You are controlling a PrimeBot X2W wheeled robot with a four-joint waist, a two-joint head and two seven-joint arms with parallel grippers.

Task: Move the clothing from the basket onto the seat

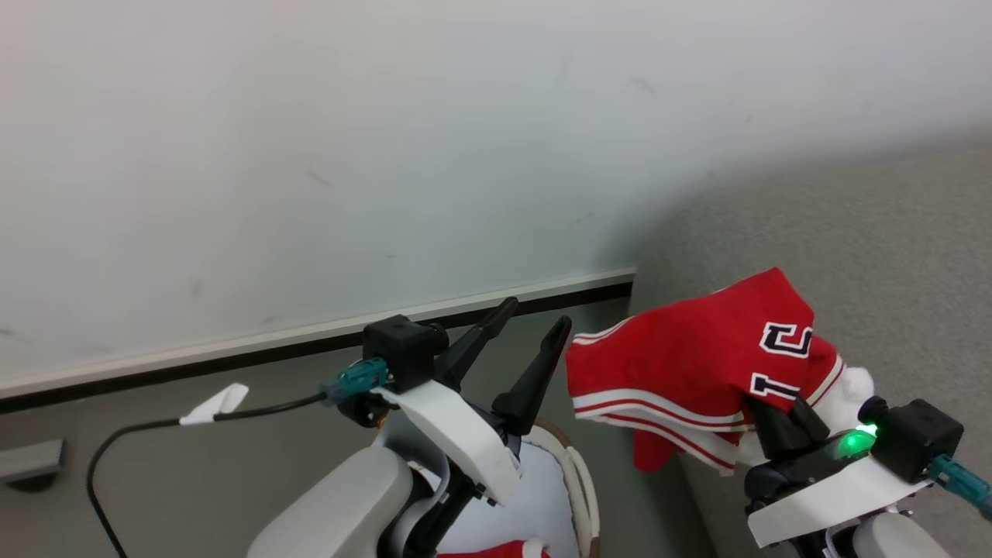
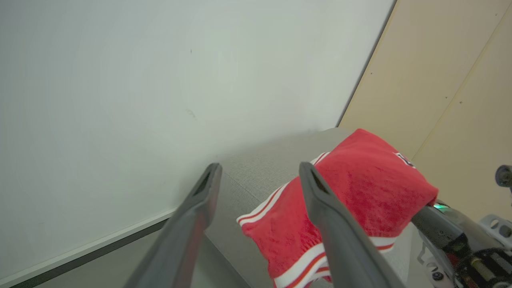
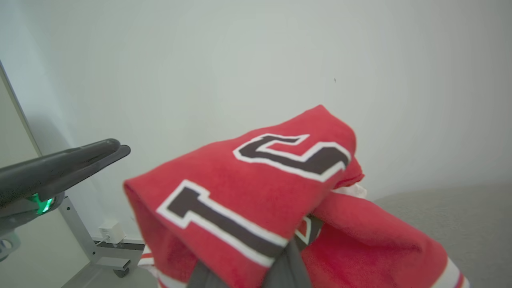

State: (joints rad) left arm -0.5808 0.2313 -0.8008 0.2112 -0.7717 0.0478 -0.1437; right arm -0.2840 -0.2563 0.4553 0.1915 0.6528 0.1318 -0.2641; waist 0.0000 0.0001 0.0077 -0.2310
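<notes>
The left jaws stand wide apart and empty, their two dark fingers (image 1: pixel 535 380) pointing up toward the pale wall (image 1: pixel 310 155), just above the basket (image 1: pixel 577 473). The right jaws are closed on the clothing (image 1: pixel 697 356); in the right wrist view the fingers meet under the red cloth (image 3: pixel 248 192), which drapes over them and hides their tips. The garment is held up at the corner of the seat (image 1: pixel 891 256), its black-and-white lettering on top. Its striped hem hangs past the seat's edge, above the grey floor (image 1: pixel 232 465). Whether the cloth touches the upholstery cannot be told. In the left wrist view the garment (image 2: pixel 360 188) shows between the seat (image 2: pixel 256 168) and the right arm. A second red piece (image 1: pixel 496 552) lies in the basket on the white lining (image 1: pixel 535 480), below the left arm.
</notes>
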